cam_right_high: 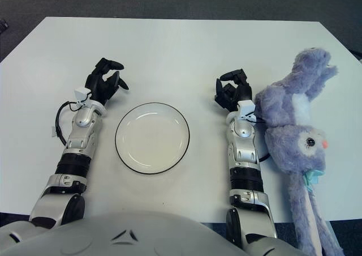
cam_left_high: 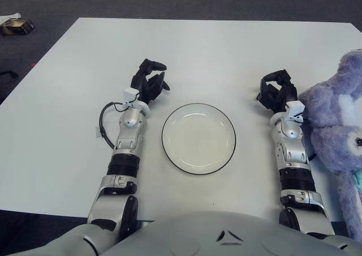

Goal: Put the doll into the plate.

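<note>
lying along the right side of the table (cam_right_high: 186,46), the doll (cam_right_high: 294,131) is a purple plush rabbit-like toy with its long axis running near-to-far; its head, with one dark eye and a pink nose, sits about mid-length, the body and limbs point toward the far edge, and long ears trail toward the robot. the ear ends are cut off at the bottom edge in the right eye view, and in the left eye view the right edge crops about half the toy. the doll's face turns to the right. the right hand (cam_right_high: 232,93) shows just beside the doll's left flank, fingers curled inward and holding nothing; whether the wrist touches the plush cannot be told. the plate (cam_right_high: 125,154), white with a dark rim, lies between the two forearms, near the robot. the left hand (cam_right_high: 103,81) shows to the plate's far left, fingers loosely curled, holding nothing. the table is plain white; around it is dark grey carpet. a small object (cam_left_high: 14,25) lies on the floor at far left, too small to identify.
</note>
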Robot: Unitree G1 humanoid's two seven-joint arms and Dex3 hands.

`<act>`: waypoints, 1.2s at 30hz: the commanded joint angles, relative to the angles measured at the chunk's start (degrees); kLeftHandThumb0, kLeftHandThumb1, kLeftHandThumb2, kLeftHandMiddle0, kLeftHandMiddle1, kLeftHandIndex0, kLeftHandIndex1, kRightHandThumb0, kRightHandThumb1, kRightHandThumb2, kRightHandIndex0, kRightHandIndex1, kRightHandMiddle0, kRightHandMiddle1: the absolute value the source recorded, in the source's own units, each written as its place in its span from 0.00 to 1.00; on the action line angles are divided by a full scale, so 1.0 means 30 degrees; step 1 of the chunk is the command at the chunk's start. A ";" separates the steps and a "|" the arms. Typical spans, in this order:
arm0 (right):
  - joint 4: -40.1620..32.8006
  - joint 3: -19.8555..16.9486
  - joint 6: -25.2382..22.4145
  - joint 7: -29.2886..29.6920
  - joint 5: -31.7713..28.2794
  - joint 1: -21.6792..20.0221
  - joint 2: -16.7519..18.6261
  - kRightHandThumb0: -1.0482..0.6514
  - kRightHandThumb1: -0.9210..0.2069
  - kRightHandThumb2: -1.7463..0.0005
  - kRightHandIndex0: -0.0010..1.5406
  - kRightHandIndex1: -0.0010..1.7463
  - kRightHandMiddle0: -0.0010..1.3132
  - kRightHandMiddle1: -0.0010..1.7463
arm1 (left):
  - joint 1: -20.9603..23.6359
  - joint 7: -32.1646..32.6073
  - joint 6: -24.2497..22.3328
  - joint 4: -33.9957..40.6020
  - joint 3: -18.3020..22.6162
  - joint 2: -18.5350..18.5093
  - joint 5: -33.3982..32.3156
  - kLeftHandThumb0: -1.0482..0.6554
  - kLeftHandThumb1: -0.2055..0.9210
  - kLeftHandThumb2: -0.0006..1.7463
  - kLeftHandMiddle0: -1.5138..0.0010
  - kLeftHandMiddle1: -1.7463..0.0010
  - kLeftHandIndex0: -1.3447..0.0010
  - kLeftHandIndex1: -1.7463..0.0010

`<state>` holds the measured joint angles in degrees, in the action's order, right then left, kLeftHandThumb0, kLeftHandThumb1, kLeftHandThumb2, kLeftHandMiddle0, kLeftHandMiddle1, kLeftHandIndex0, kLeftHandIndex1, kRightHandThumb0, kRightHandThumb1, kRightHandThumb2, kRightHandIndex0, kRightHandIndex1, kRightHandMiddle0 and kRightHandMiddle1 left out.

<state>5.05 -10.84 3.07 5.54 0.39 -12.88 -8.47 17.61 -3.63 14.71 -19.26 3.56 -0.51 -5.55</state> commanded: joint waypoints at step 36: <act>-0.5444 -0.0788 -0.4667 -0.1029 0.0440 -0.3609 -0.2732 0.41 0.00 0.79 0.45 0.90 0.28 0.91 | -0.0534 -0.0037 0.0186 -0.1227 -0.0058 0.0478 -0.0264 0.41 1.00 0.20 0.44 0.12 0.72 0.11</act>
<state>-10.02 -12.17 -9.71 3.06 2.60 -21.39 -15.20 18.22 -3.65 14.72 -20.66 3.64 -0.53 -6.35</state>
